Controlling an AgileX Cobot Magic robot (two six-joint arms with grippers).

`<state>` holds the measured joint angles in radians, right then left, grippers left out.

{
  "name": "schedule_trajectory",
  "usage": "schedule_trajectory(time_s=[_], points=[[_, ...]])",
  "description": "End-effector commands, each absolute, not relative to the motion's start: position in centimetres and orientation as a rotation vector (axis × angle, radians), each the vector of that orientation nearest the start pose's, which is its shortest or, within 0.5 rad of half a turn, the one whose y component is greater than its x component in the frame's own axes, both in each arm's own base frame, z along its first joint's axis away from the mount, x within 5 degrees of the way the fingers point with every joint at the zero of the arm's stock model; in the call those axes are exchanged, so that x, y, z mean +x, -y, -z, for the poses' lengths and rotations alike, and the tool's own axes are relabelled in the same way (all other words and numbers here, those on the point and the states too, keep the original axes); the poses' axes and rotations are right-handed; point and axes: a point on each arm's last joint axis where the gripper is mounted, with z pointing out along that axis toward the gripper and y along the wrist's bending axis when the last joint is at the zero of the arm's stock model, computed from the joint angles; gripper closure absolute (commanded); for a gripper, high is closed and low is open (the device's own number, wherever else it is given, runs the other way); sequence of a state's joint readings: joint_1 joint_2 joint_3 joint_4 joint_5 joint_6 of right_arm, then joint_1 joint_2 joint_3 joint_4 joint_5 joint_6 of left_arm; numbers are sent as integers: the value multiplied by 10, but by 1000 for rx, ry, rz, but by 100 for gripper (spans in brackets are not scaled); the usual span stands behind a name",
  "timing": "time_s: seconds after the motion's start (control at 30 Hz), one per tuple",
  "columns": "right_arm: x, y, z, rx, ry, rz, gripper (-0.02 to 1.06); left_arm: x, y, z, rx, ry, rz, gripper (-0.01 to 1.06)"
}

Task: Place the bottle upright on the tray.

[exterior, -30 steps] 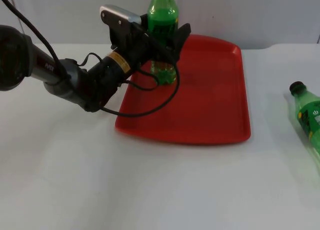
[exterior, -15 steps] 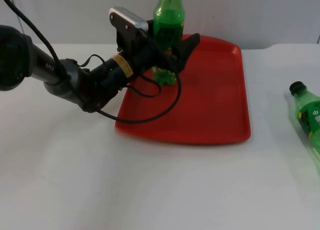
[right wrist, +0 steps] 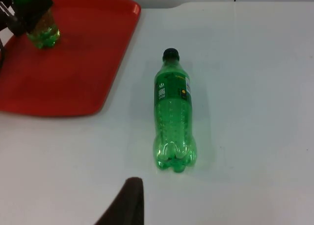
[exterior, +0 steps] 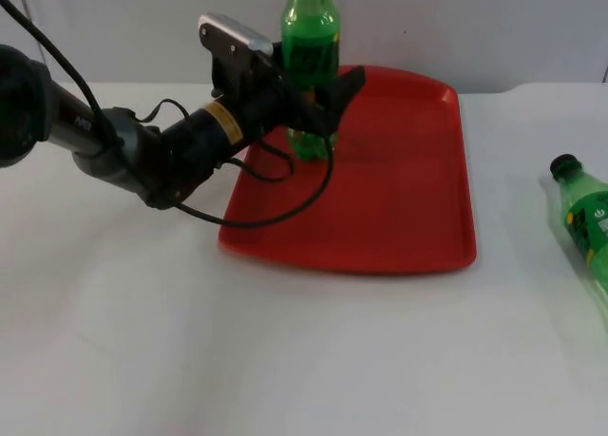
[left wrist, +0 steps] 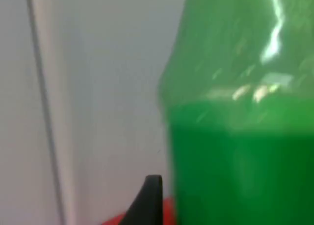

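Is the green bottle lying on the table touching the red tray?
Apart. The right wrist view shows bare white table between the lying bottle and the tray.

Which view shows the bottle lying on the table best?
The right wrist view: the lying bottle shows whole, cap to base, on its side on the white table beside the red tray. The top view cuts it off at the picture's edge.

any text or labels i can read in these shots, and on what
No text reads clearly.
Lying bottle on the white table: green label with white print and a yellow mark, too small to read.
Left arm: white lettering, too small to read.
Upright bottle on the red tray, inside the left gripper: no legible print.
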<state>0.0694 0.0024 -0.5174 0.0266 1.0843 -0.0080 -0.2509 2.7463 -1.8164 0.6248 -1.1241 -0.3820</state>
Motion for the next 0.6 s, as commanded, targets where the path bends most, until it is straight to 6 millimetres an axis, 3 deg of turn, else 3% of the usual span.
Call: schedule_trajectory(time_s=[0.0,0.17,0.57], points=[[-8,-2,-281,-78,-2041,-66,2,510,175,-48,588,-1319,657,15],[-8,-2,-281,-78,-2041,-66,2,512,170,-62,634,-1352,690,15],[-8,-2,-281,-78,-2041,-66,2,510,136,-61,762,-1469,841,15]])
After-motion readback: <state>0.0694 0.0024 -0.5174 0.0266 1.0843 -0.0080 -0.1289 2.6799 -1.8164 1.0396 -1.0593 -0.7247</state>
